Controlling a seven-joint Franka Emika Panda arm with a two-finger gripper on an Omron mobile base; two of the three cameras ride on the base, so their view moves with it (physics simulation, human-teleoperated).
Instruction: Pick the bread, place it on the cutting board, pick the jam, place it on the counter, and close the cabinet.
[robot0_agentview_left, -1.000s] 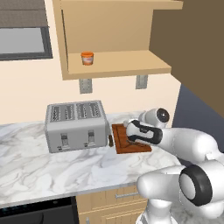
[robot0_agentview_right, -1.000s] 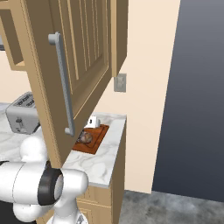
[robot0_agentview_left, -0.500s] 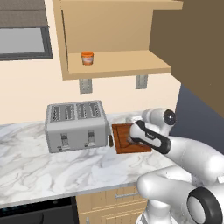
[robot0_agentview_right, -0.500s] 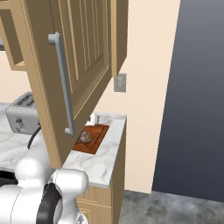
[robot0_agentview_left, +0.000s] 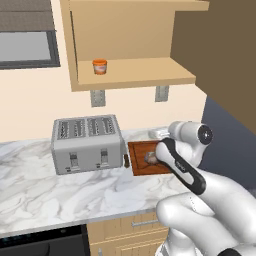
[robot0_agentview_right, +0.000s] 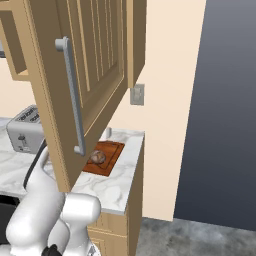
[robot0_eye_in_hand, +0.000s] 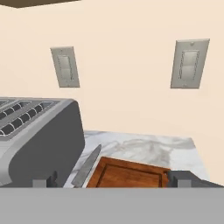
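The bread (robot0_agentview_right: 97, 157), a small lumpy brown loaf, is seen resting on the cutting board (robot0_agentview_right: 111, 153), a reddish-brown board at the centre of the right base view, near the end of the marble counter (robot0_agentview_left: 45, 192). In the left base view the loaf is partly hidden behind the robot's wrist at centre right.

The jam (robot0_agentview_left: 99, 66), a squat orange jar, is seen on the shelf of the open cabinet (robot0_agentview_left: 135, 80) at upper centre, well above the worktop. The cabinet door (robot0_agentview_right: 95, 70) is swung wide, filling the upper left of the right base view.

The gripper (robot0_eye_in_hand: 114, 180) is held open and empty, its fingertips spread at the bottom of the hand view, above the near edge of the board.

Several risks can be judged. The loaf could be knocked off the board as the arm is raised. The jar could be tipped on the shelf by an off-centre approach. A knife (robot0_eye_in_hand: 86, 166) beside the toaster (robot0_agentview_left: 88, 144) could be brushed by the arm.
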